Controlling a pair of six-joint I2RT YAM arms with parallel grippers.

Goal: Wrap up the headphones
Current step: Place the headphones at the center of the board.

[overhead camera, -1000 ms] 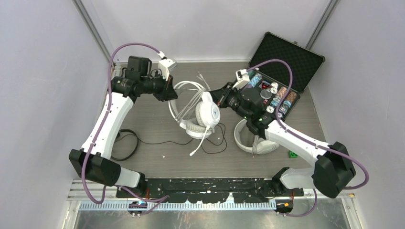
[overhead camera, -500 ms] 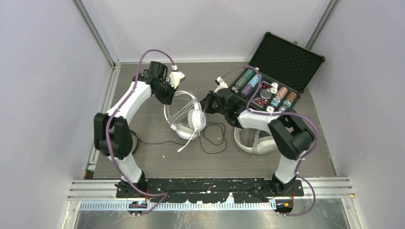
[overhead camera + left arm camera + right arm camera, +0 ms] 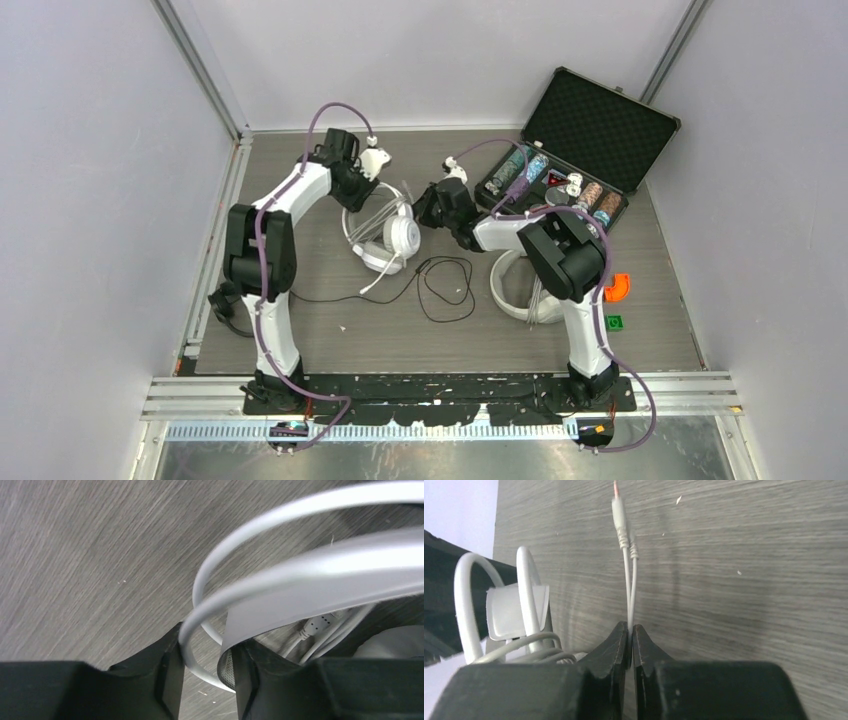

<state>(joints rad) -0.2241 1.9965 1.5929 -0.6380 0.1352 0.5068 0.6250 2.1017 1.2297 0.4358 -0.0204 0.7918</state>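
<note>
A white headset [image 3: 385,232] lies at the table's middle back, with loops of its thin white cable bunched inside the headband. My left gripper [image 3: 361,187] is opening around its headband; the left wrist view shows the wire hoop and flat band [image 3: 310,575] between my jaws [image 3: 207,670]. My right gripper [image 3: 422,207] is shut on the white cable [image 3: 629,580] near its two plugs, just right of the headset [image 3: 519,610]; the jaws [image 3: 630,630] pinch it. A second white headset [image 3: 520,290] lies to the right. A black cable [image 3: 445,285] lies between them. The black headset [image 3: 222,300] is mostly hidden behind my left arm.
An open black case of poker chips [image 3: 590,130] stands at the back right. An orange piece [image 3: 617,287] and a green piece [image 3: 613,322] lie at the right. Grey walls close in the table on three sides.
Both arms have stretched out low toward the back. The held white headset has moved left and come down onto the table, with the right gripper following it left.
</note>
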